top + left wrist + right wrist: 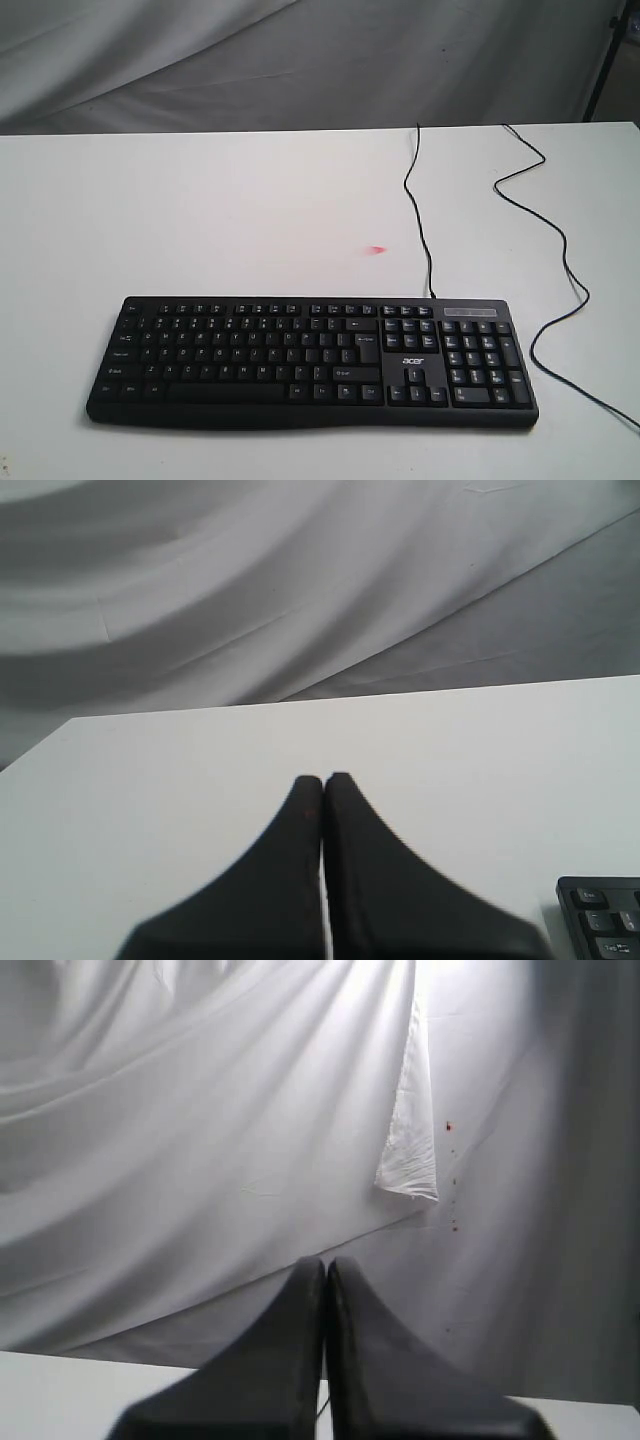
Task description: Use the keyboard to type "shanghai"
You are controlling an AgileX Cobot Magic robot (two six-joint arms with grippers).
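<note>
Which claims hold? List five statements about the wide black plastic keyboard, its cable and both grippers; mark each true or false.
1. The wide black plastic keyboard lies flat on the white table. True.
2. The left gripper presses a key. False: it is shut, off the keyboard.
3. The right gripper is shut. True.
4. The number pad is at the keyboard's left end in the exterior view. False: right end.
5. A thin black cable leaves the keyboard's far edge. True.
</note>
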